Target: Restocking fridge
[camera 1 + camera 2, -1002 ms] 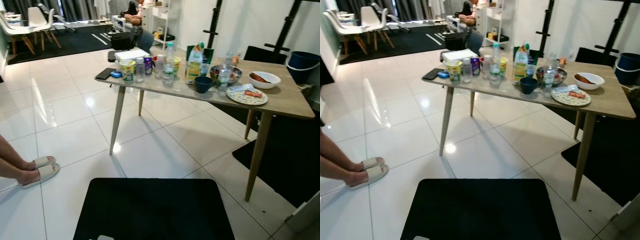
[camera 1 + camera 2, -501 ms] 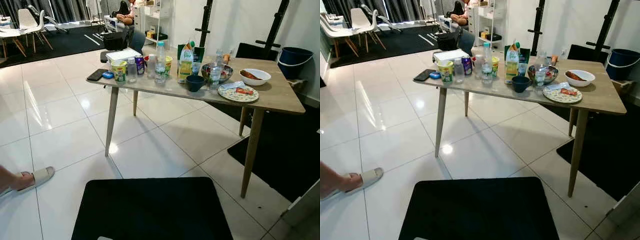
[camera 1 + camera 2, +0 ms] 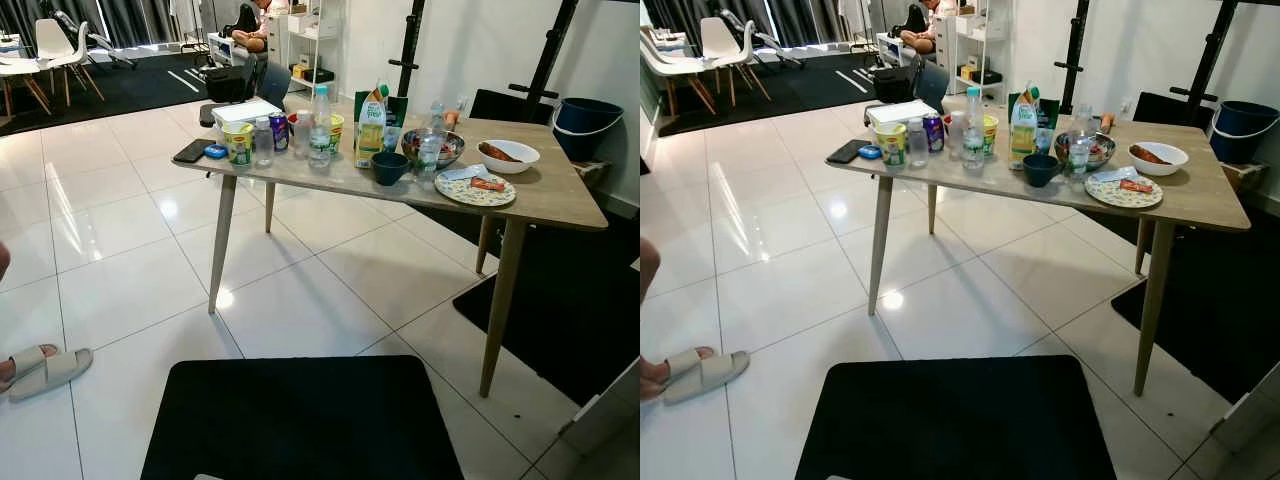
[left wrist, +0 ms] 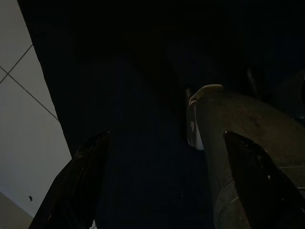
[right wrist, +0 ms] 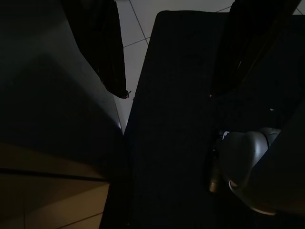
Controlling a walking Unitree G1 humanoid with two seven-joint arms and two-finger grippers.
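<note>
A wooden table [image 3: 560,205] stands ahead across the tiled floor. On it are a juice carton [image 3: 370,125], a tall water bottle [image 3: 320,125], a purple can [image 3: 280,130], a yellow-green cup [image 3: 238,142], a dark mug [image 3: 388,167], a metal bowl [image 3: 445,150], a white bowl [image 3: 508,155] and a patterned plate [image 3: 475,190]. My left gripper [image 4: 167,136] hangs open above a black mat, holding nothing. Over the same mat hangs my right gripper [image 5: 167,94], open and empty too.
The black mat [image 3: 300,415] lies on the floor right before me. A person's feet in beige slippers [image 3: 45,368] stand at the left. A blue bucket [image 3: 588,115] is behind the table's right end. White chairs [image 3: 60,45] stand far left; another person [image 3: 250,20] sits at the back.
The camera has swung and levelled, so the table sits a little more to the left. The person's slippered feet have stepped back toward the left edge. Both arms hang as before.
</note>
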